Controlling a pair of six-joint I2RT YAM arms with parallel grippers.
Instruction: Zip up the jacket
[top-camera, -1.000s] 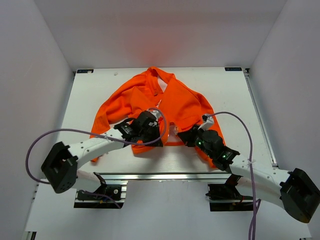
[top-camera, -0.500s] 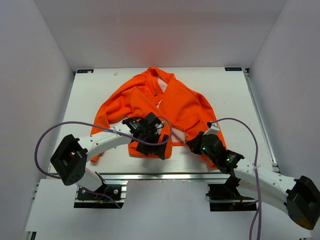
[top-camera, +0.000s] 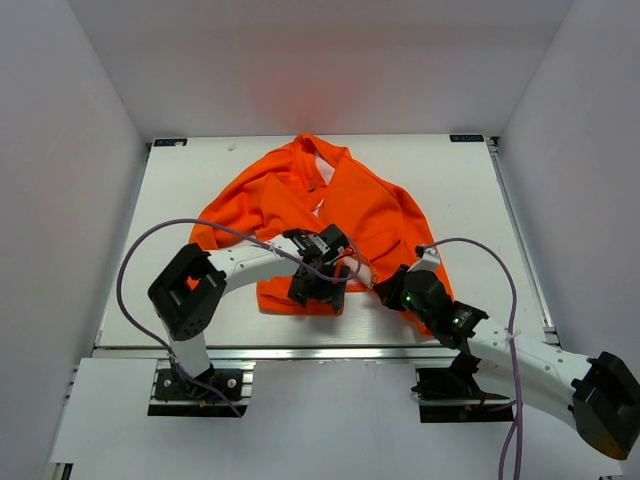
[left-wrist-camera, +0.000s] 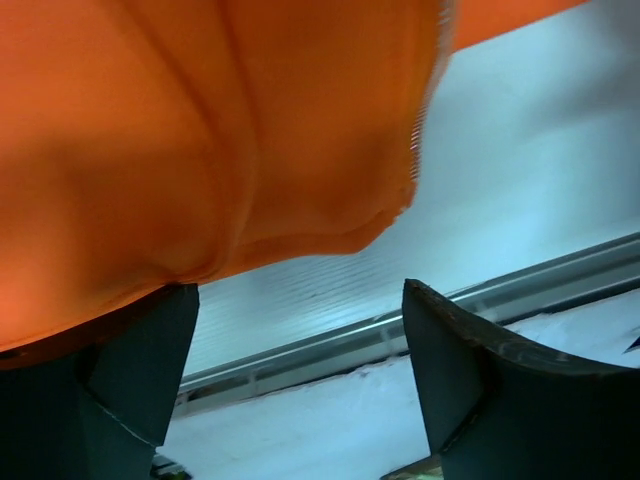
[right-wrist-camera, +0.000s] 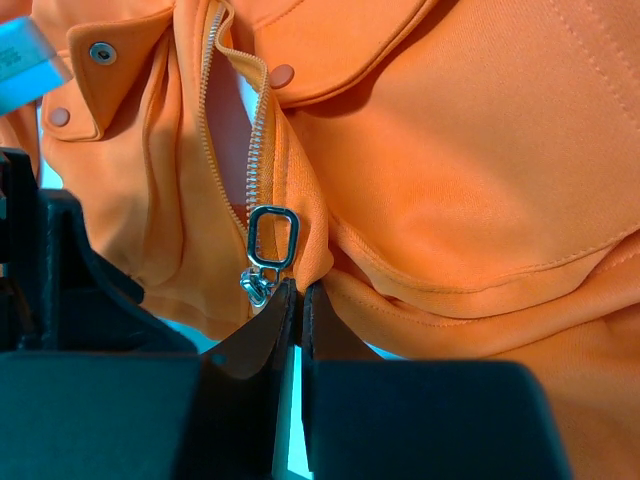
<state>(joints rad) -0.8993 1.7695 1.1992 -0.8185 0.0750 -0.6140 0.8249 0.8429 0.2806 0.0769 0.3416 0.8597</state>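
Observation:
The orange jacket (top-camera: 330, 215) lies flat on the white table, collar at the far side, front partly apart. My right gripper (right-wrist-camera: 298, 293) is shut on the jacket's bottom hem (right-wrist-camera: 330, 265), just right of the silver zipper pull (right-wrist-camera: 272, 237); above the pull the zipper teeth (right-wrist-camera: 258, 140) stand apart. In the top view the right gripper (top-camera: 380, 289) sits at the hem's near edge. My left gripper (top-camera: 322, 297) hovers over the hem's left half, open. In its wrist view orange fabric (left-wrist-camera: 200, 140) with a zipper edge (left-wrist-camera: 424, 130) hangs above the left gripper (left-wrist-camera: 300, 300), with nothing between the fingers.
An aluminium rail (top-camera: 320, 352) runs along the table's near edge, also seen past the left fingers as the rail (left-wrist-camera: 400, 335). White walls enclose the table (top-camera: 480, 200) on three sides. Purple cables (top-camera: 160, 235) loop off both arms.
The left gripper opened, let go of the hem and came down, turning in place. The right gripper drew the hem a little toward the near edge, then held still.

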